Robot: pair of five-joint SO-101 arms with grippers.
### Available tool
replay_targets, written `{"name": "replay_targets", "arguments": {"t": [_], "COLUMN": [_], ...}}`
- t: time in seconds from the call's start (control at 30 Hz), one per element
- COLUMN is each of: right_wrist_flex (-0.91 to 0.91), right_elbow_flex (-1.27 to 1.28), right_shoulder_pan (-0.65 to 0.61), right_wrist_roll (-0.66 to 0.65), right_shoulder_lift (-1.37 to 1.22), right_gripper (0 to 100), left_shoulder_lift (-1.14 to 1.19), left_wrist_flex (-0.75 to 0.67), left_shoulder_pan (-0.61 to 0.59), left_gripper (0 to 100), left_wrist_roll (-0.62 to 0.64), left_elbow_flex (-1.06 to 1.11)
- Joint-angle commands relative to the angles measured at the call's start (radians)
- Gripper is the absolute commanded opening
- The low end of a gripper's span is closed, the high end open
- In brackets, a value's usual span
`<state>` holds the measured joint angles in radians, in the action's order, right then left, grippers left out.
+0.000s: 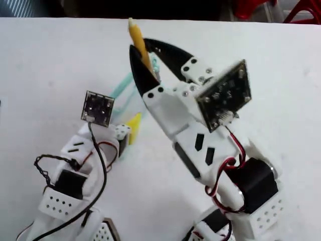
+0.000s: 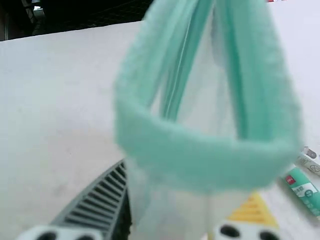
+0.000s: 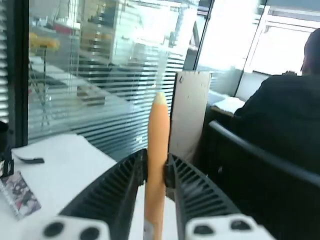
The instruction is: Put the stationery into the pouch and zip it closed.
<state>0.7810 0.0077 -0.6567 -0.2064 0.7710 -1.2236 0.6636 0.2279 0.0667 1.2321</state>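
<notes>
**Right arm.** The right gripper (image 3: 156,170) has its two black ribbed fingers (image 3: 117,187) closed on a slim orange-yellow pen with a pale tip (image 3: 158,125). The fingers clamp the pen partway along its barrel. The tipped end projects well past the fingertips. In the high view, the right gripper (image 1: 139,47) holds the pen (image 1: 136,35) over the far middle of the white table (image 1: 50,65), and the tip points away from the arm bases. The pen touches nothing except the fingers.

**Left arm.** The left gripper (image 2: 175,220) has one grey ribbed finger (image 2: 100,200) and one yellow finger (image 2: 252,212). Both are closed on the wall of a translucent fabric pouch with a mint-green rim (image 2: 200,160). The pouch stands raised off the table (image 2: 60,100). Its rim forms an open loop, and the zip is undone. In the high view, the left gripper (image 1: 131,128) sits near the table centre, on the near side of the right gripper. The green rim strips of the pouch (image 1: 122,86) run from the left gripper toward the right gripper's fingers. A short length of green rim shows between those black fingers, just beside the pen.

**Other stationery.** A green stick with a white label (image 2: 304,189) lies flat on the table just beside the pouch, outside it.
</notes>
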Motion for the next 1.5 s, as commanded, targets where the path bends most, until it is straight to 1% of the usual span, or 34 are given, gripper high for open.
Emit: {"name": "replay_targets", "arguments": {"t": [0.0, 0.23, 0.3, 0.47, 0.67, 1.0, 1.27, 1.47], "right_wrist_flex": [-0.105, -0.200, -0.217, -0.220, -0.205, -0.199, -0.197, -0.163], "right_elbow_flex": [-0.040, -0.040, -0.040, -0.038, 0.008, 0.253, 0.388, 0.450], "right_shoulder_pan": [-0.008, -0.010, -0.028, -0.087, -0.088, -0.081, 0.045, 0.031], "right_wrist_roll": [0.008, 0.011, 0.011, 0.011, 0.011, 0.002, 0.009, 0.005], "right_shoulder_lift": [-0.031, -0.191, -0.222, -0.265, -0.306, -0.079, 0.038, 0.065], "right_gripper": [1.6, 1.6, 1.6, 1.6, 1.6, 1.6, 1.6, 1.6], "left_shoulder_lift": [0.001, 0.001, 0.001, 0.001, 0.001, 0.001, 0.001, 0.001], "left_wrist_flex": [0.006, 0.003, 0.003, 0.003, 0.002, 0.002, 0.002, 0.002], "left_shoulder_pan": [0.019, 0.016, 0.016, 0.016, 0.016, 0.015, 0.015, 0.015], "left_gripper": [22, 22, 22, 22, 22, 22, 22, 22], "left_wrist_roll": [-0.012, -0.014, -0.014, -0.015, -0.017, -0.014, -0.014, -0.014], "left_elbow_flex": [-0.005, -0.005, -0.005, -0.005, -0.005, -0.005, -0.005, -0.005]}}
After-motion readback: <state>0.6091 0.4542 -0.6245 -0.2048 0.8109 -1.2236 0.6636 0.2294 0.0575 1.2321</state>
